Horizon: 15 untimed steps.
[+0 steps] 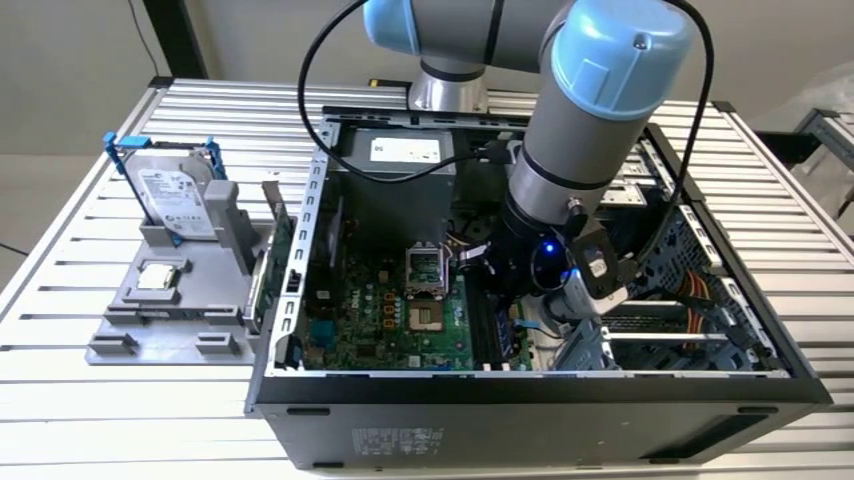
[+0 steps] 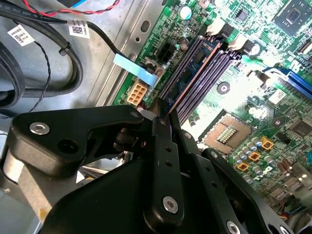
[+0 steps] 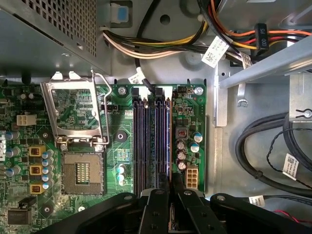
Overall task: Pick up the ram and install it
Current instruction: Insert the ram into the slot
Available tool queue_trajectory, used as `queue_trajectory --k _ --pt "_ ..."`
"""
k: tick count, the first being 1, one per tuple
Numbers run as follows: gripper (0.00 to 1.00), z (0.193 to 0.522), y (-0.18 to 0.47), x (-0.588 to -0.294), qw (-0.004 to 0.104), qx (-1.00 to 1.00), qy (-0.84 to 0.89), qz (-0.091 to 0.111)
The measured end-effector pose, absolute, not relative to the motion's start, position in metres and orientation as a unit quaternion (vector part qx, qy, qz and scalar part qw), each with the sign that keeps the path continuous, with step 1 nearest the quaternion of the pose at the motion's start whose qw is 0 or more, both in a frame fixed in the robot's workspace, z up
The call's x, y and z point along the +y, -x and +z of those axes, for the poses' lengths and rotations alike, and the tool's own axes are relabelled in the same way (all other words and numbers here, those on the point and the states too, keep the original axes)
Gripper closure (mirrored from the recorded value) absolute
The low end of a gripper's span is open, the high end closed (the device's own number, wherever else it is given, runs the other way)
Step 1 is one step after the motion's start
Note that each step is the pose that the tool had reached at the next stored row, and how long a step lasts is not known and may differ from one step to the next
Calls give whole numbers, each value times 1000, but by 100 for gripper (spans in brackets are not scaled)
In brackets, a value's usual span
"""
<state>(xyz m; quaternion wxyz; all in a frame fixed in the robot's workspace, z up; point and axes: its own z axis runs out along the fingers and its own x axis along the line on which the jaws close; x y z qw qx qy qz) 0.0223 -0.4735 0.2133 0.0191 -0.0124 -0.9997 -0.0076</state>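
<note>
The hand (image 2: 165,113) is lowered inside the open computer case (image 1: 534,388), over the motherboard's bank of memory slots (image 3: 146,141). In both wrist views its two black fingers (image 3: 157,204) are drawn together, with only a thin edge between their tips. That edge is judged to be the ram (image 2: 195,73), so the hand is taken to be clenched on it.

The ram is seen edge-on as a narrow bluish strip with a coppery lower border. It lies along the outermost slot of the bank, the one beside the small white power connector (image 3: 191,176). Whether it is fully seated or only resting in the slot's mouth cannot be told. The white latch (image 2: 215,27) at the far end of the slots can be made out, but its position cannot be judged.

The relation that matters is alignment. The ram's long axis runs parallel to the slots and leads straight away from the fingertips, which grip it at its near end.

In the exterior view the slots run roughly from 12 to 6 o'clock. The hand sits at about 2 to 3 o'clock from the empty processor socket (image 3: 80,173). The hard drive (image 1: 174,195) and the processor chip (image 1: 160,278) rest in a grey fixture on the tabletop (image 1: 134,425), at about 9 o'clock from the case and well apart from the hand.
</note>
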Motion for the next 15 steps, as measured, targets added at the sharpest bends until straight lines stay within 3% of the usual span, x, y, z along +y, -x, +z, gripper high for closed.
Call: queue_trajectory --k 15 --pt "100 211 -22 -473 19 -1000 12 -8"
